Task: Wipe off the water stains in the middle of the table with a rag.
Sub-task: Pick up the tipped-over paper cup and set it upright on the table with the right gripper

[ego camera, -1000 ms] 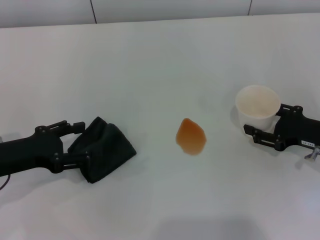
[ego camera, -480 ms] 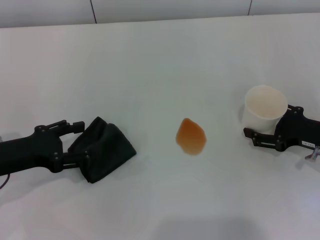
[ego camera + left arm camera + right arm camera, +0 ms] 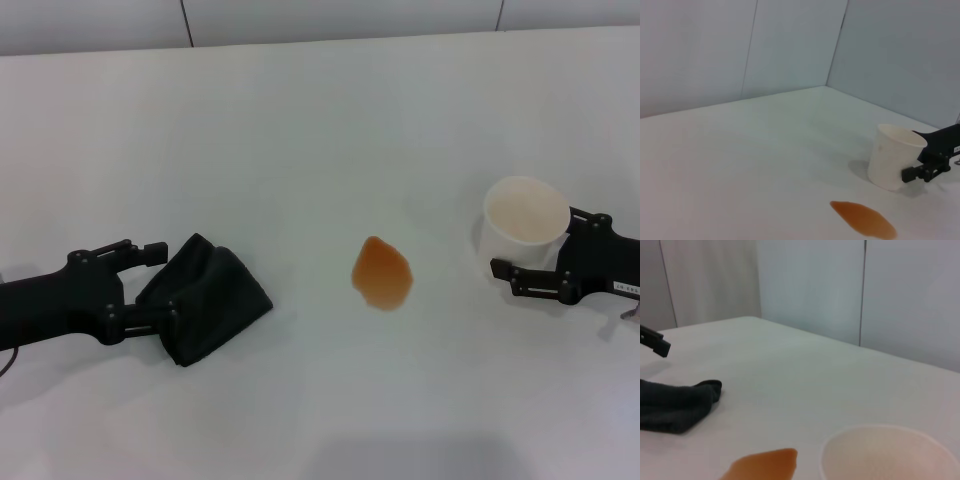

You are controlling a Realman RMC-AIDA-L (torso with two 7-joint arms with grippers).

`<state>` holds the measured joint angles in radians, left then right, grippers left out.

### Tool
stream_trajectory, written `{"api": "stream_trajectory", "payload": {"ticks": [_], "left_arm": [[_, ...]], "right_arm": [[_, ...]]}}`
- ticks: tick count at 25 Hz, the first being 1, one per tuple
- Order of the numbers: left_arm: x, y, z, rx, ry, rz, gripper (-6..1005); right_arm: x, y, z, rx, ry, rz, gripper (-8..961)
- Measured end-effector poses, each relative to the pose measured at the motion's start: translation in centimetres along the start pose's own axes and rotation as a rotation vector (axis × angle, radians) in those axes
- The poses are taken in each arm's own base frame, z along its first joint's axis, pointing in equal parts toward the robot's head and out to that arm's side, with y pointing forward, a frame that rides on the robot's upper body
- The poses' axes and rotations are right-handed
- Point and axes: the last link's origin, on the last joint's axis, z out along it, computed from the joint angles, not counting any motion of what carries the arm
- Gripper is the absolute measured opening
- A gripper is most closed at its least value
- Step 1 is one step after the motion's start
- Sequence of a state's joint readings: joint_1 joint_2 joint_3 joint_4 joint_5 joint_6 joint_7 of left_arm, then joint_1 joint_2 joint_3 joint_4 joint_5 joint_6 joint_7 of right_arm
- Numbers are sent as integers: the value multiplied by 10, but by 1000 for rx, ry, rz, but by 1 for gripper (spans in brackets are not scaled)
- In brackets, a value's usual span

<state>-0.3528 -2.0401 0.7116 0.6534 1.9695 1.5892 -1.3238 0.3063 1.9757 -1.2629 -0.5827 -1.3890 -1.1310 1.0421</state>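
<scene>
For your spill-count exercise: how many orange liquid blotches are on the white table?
1. The orange blotch lies mid-table, apart from both the rag on its left and the cup on its right. No other shows.

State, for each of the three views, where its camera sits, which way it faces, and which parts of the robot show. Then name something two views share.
Head: above, looking down on the table; left hand at the rag, right hand at the cup.
Left wrist: low, facing across the water stain to the cup; only the right hand shows.
Right wrist: low, facing the rag; a left fingertip shows.
Shared: the stain.
</scene>
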Motion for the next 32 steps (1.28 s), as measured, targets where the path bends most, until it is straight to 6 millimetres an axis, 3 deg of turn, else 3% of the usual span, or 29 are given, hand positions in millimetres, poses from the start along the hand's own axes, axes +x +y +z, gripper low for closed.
{"api": "stream_trajectory", "payload": {"ticks": [22, 32], "left_arm": [[3, -1, -1, 4, -1, 14, 893], [2, -2, -2, 9, -3, 14, 894]], "right_arm": [[-1, -7, -6, -17, 80, 10, 866], [-3, -9, -18, -11, 102, 19, 865]]}}
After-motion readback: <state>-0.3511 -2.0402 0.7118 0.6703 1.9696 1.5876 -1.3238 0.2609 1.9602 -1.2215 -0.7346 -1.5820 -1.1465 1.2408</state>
